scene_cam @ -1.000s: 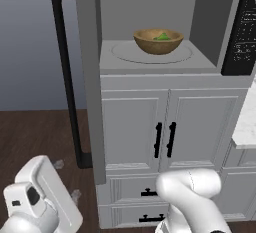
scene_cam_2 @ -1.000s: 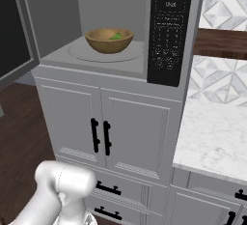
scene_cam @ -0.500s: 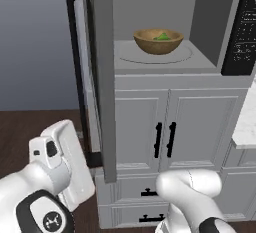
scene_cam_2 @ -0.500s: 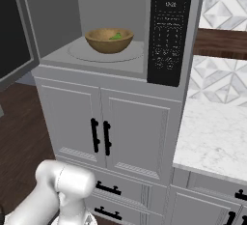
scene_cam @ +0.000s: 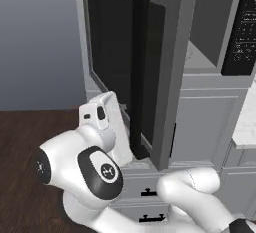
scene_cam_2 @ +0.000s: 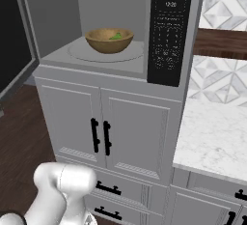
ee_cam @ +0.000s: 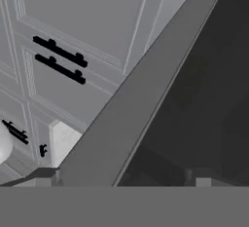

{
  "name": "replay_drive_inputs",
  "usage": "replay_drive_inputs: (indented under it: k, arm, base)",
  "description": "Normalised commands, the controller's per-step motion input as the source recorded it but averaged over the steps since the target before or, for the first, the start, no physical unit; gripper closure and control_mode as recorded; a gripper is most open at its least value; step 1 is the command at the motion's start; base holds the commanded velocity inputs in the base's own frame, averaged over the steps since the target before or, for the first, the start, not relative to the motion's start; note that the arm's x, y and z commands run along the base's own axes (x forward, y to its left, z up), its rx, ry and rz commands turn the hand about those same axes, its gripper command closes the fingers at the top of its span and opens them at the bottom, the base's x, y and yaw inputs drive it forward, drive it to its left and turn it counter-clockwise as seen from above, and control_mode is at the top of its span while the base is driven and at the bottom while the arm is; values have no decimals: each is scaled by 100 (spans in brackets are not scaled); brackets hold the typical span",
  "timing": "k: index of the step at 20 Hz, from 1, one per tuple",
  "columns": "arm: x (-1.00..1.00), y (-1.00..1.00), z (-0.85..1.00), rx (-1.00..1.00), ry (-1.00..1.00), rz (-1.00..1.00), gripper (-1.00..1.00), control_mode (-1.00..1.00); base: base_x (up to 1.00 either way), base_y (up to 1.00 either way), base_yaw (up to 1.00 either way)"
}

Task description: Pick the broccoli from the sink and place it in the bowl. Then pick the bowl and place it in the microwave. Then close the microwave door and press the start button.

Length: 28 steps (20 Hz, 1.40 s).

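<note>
The bowl (scene_cam_2: 109, 40) with the broccoli (scene_cam_2: 116, 36) is seen inside the microwave (scene_cam_2: 120, 26). The rigid, hinged door (scene_cam: 145, 67) is best pushed on its frame; the hand (ee_cam: 124, 182) is released, holding nothing.
</note>
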Motion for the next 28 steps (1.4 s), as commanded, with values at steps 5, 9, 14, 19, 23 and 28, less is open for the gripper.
replay_drive_inputs:
  k: [5,9,14,19,23,28]
  arm:
    - [90,-96,23,0,0,0,-100,-100]
    - [86,-66,2,0,0,0,-100,-100]
    - [77,-53,0,0,0,0,-100,-100]
    - [78,-37,0,0,5,0,-100,-100]
    - [100,-30,0,0,4,0,-100,-100]
    - [100,-23,0,0,6,0,-100,-100]
  base:
    - [0,0,0]
    - [0,0,0]
    - [0,0,0]
    - [0,0,0]
    - [0,0,0]
    - [0,0,0]
